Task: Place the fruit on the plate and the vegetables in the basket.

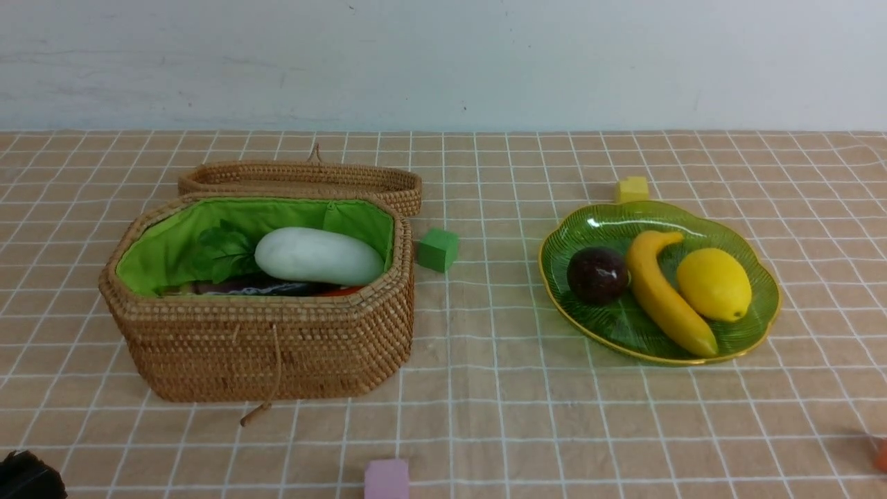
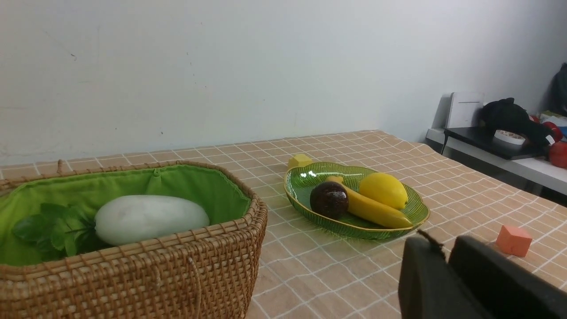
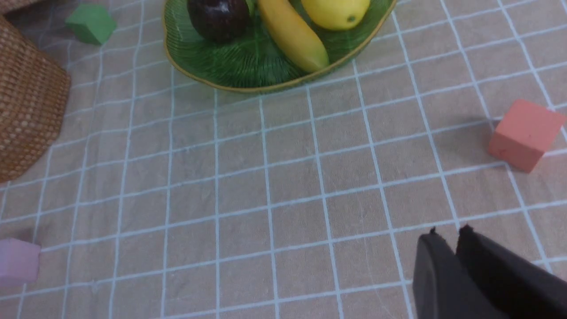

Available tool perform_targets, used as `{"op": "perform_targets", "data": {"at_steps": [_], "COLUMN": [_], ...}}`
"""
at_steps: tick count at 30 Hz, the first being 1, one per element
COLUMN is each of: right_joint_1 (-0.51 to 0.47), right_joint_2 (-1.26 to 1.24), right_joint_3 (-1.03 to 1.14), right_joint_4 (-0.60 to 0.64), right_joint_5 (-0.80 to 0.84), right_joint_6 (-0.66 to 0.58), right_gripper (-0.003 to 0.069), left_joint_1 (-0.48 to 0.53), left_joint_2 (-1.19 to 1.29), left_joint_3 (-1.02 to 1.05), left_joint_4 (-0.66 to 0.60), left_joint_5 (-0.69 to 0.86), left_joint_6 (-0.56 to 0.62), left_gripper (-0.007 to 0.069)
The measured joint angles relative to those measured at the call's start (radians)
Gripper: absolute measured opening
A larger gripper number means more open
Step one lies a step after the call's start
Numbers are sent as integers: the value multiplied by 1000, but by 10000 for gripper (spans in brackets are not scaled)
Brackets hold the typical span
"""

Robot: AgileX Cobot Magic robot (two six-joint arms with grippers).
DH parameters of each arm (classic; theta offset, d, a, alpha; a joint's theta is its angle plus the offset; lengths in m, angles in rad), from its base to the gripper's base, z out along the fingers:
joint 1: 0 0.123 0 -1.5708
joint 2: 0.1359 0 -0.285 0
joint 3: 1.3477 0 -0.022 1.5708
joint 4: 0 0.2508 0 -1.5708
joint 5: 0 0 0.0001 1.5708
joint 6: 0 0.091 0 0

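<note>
Front view shows a bench (image 1: 485,388) draped in a tan cloth with a white grid, backed by a plain pale wall (image 1: 443,62). From the left wrist camera a side shelf (image 2: 500,155) with dark clutter stands off beyond the bench's far corner.

At about nine o'clock from the bench's middle sits the basket (image 1: 263,346), lid (image 1: 305,179) thrown back behind it. The white radish (image 1: 319,256) lies on top inside against the green lining, its leaves (image 1: 222,253) at its nine o'clock; a dark purple aubergine (image 1: 256,286) and a sliver of orange peek beneath it. At three o'clock lies the plate (image 1: 759,277), holding the maroon fruit (image 1: 597,275), the banana (image 1: 665,294) and the lemon (image 1: 714,284) side by side.

Foam cubes are scattered about: green (image 1: 437,249) just beside the basket, yellow (image 1: 632,188) at the plate's twelve o'clock, pink (image 1: 387,479) at the near edge, orange (image 3: 525,133) near the right arm.

The left pincer (image 2: 445,252) is pressed together and empty, the basket at its one o'clock and the plate far off beyond the basket. The right pincer (image 3: 447,232) is likewise pressed together and empty, above bare cloth, with the plate well apart at its eleven o'clock.
</note>
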Motion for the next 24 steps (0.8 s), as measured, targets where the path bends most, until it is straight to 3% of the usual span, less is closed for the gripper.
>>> {"op": "perform_targets", "data": {"at_steps": [6,10,16,24], "right_joint_1": [0,0,0,0], "right_joint_2": [-2,-96,-372,-437], "right_joint_3": [12,141,469,538], "right_joint_4": [-50,-73,-168,-185], "right_joint_5": [-10,-233,-461,-453], "right_joint_6": [0,-59,-133,-19], "right_gripper": [74,-13,-18,-16], "left_joint_1": [0,0,0,0], "left_joint_2": [0,0,0,0], "left_joint_3": [0,0,0,0], "left_joint_4": [0,0,0,0], "left_joint_5": [3,5,5,9], "left_joint_6": [0,-1,-2,-2], "left_gripper": [85,85,90,96]}}
